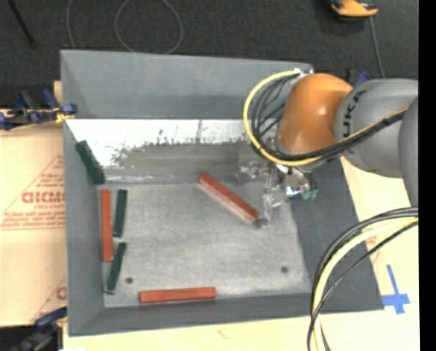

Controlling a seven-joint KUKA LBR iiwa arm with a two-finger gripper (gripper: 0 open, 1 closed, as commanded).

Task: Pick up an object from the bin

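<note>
rightward in bin (189, 93), gripper (265, 209) hangs by slanted red bar (225, 196), grip unclear.

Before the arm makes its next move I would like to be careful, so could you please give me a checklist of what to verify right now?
1. Gripper sits at the lower right end of the slanted red bar mid-bin: ok.
2. That bar lies alone, touching no other thing: ok.
3. Bar actually gripped: cannot tell.
4. Gripper stands apart from the bin's right wall: ok.
5. Red bar by the front wall and red and green bars at the left wall lie far from the gripper: ok.
</note>
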